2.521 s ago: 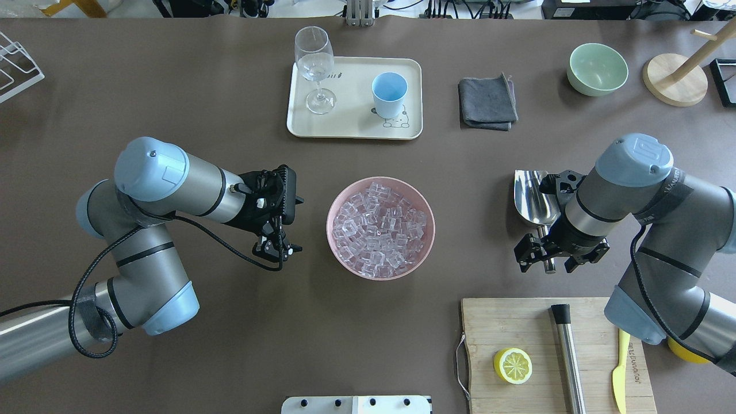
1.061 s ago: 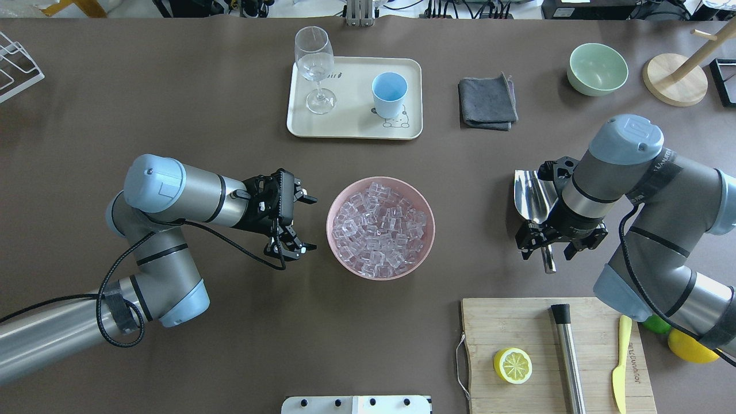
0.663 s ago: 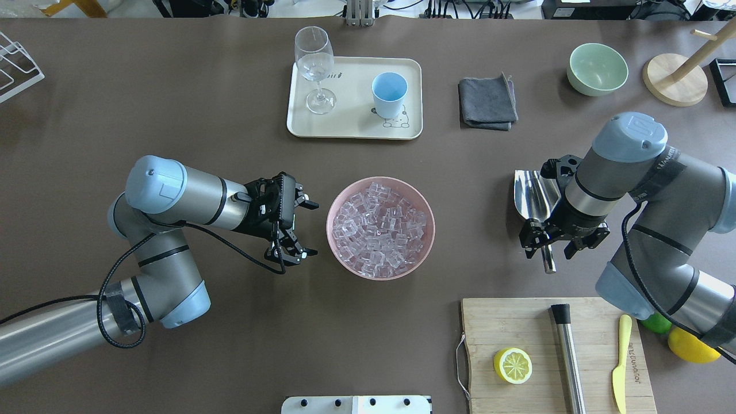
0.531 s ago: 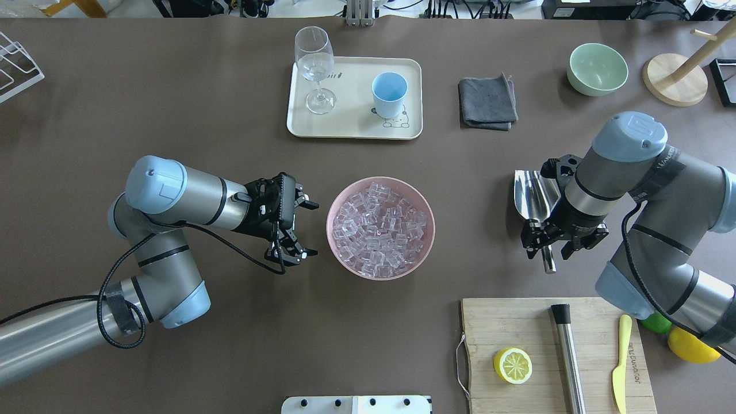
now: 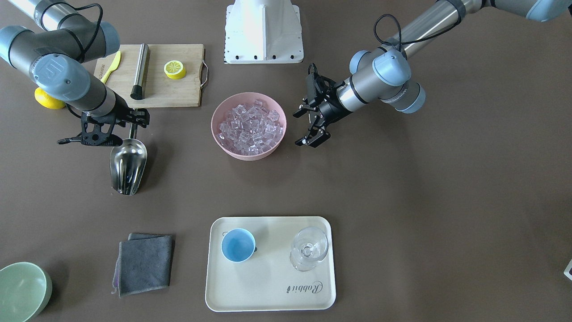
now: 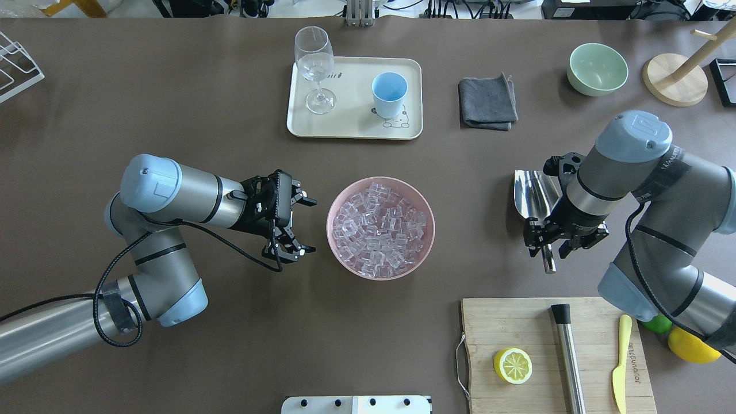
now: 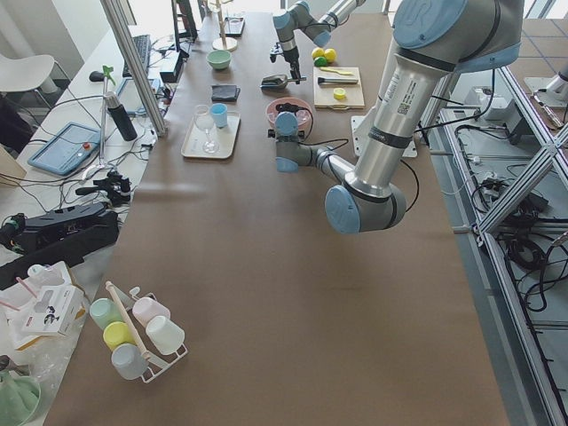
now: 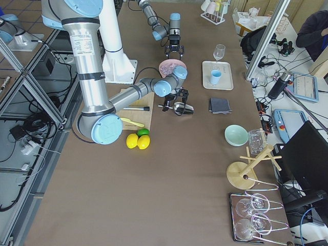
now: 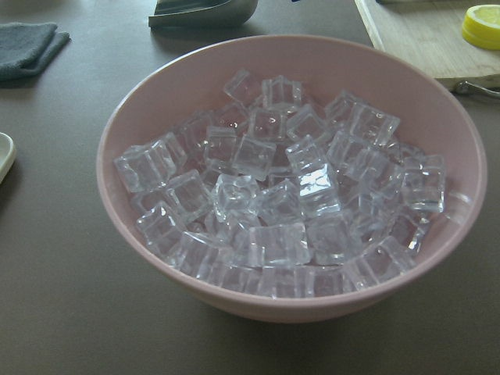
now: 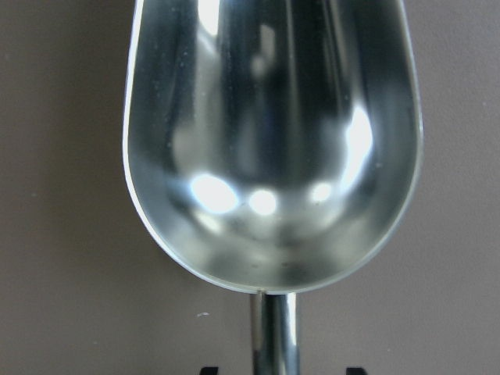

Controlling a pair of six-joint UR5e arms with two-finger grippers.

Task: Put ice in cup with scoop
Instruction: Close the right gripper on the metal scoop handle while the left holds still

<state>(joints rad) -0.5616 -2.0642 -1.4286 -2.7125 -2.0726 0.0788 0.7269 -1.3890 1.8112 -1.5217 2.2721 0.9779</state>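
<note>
My right gripper (image 6: 547, 247) has drawn in over the shiny steel scoop (image 6: 532, 195) lying on the brown table (image 6: 230, 115), its jaws parted astride the thin handle without touching. Clear ice cubes (image 6: 379, 227) fill the pink bowl (image 6: 432, 230); my left gripper (image 6: 307, 225) hangs agape just beside it. The small light-blue cup (image 6: 389, 92) stands on the cream tray (image 6: 351, 127).

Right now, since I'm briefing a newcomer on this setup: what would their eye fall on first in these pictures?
The pink bowl heaped with ice at the middle of the table, with the open left gripper beside it. Next, the shiny scoop lying on the table to the robot's right, the open right gripper straddling its handle. The cup stands empty on a tray at the far side.
</note>
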